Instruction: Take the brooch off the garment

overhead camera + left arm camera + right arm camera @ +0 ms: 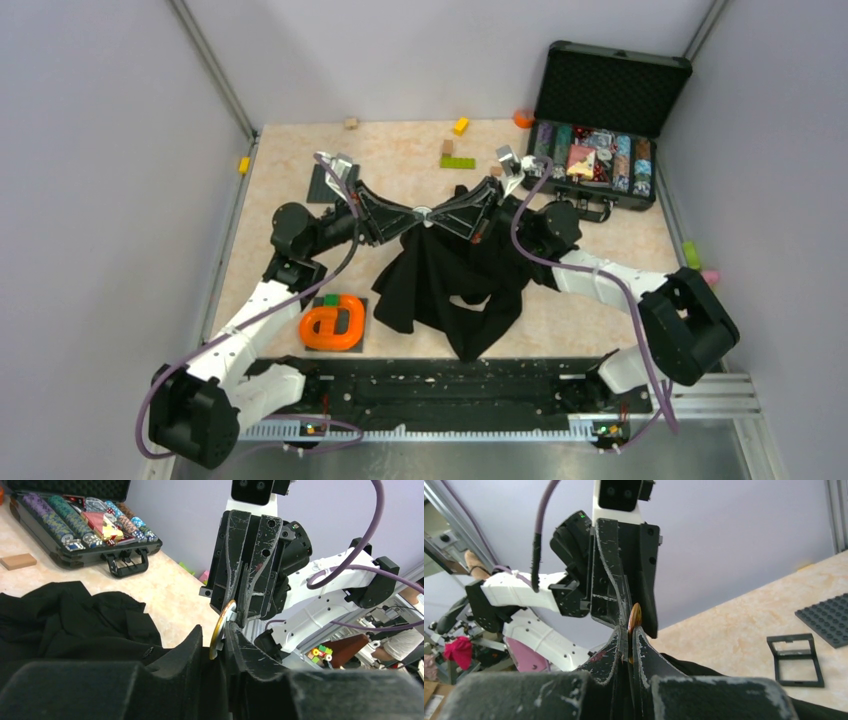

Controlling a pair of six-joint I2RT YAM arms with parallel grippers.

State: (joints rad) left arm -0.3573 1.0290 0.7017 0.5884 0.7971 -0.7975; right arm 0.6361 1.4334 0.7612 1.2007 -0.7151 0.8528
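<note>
Left gripper (215, 645) opening at brooch, right gripper (630, 637) clamped on it (223, 624), tip to tip; garment (450, 290) hangs beneath. Advise slow, straight pull apart; watch for cloth snagging and disc slipping.

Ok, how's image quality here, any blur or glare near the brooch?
Top external: even light, sharp, but the black garment is one dark mass, the brooch tiny. Left wrist: the left claw is soft up close, the brooch rim glints. Right wrist: the right claw blurs near the lens, brooch edge-on.
</note>
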